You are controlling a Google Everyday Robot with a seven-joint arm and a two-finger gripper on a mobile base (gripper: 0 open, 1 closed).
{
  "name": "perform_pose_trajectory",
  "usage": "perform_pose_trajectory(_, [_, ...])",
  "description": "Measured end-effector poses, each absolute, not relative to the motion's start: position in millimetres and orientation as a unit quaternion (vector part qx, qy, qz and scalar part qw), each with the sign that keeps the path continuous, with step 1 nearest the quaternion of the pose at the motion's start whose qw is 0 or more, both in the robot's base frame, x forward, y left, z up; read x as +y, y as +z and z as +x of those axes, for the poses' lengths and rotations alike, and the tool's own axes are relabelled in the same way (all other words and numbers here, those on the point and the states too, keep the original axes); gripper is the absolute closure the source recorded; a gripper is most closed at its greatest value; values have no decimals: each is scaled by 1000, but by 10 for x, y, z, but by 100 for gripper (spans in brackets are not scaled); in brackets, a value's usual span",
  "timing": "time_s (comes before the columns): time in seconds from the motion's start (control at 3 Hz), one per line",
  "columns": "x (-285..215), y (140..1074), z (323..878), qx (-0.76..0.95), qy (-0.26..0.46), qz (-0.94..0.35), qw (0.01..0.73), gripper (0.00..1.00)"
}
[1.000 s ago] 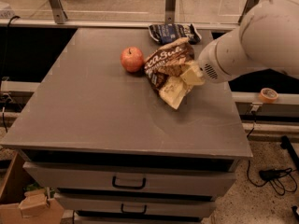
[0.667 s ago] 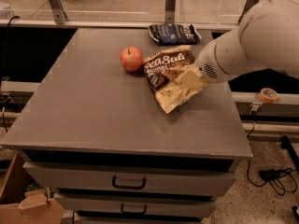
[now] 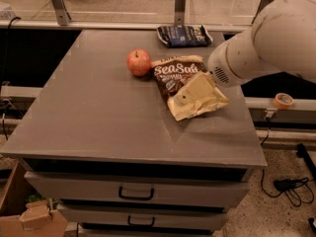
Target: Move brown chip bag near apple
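1. Gripper position. The gripper [image 3: 193,94] is low over the right half of the surface [image 3: 98,122], at the end of the white arm [image 3: 256,48] that reaches in from the right. Its pale parts lie against the cream lower end of the brown chip bag [image 3: 174,75]. It cannot be told whether the jaws are clamped on the bag or have let go.

2. Task object. The bag lies under and up-left of the jaws, printed face up, with its dark lettered end pointing away from them. The apple [image 3: 138,62] stands further up-left of the jaws, just beside the bag's far corner. A narrow gap may remain; contact cannot be confirmed.

3. Reason for the arrangement. Judged from the layout, taking the bag by its lower end lets the lettered end lead toward the apple while the jaws stay clear of the fruit. The placement looks essentially complete.

4. Other object. The dark blue snack bag [image 3: 183,35] lies beyond the jaws at the back edge, apart from the brown bag.

5. Change from earlier frames. One second ago the bag was tilted up and overlapped the blue bag. It now lies flatter and lower, clear of it. The apple has not moved.
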State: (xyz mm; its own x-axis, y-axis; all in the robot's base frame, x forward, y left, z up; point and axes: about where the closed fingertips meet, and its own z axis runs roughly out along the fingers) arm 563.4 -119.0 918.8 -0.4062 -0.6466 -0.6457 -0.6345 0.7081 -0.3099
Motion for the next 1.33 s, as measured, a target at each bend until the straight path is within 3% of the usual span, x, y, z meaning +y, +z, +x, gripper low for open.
perform_pose_trajectory(0.33, [-1381,9187,5673,837,12,-369,405,0])
perform_pose_trajectory(1.0, [-3158,9607,5900,813,40,-258,521,0])
perform_pose_trajectory(1.33, [-3393,9877,5890,796,17,-261,546,0])
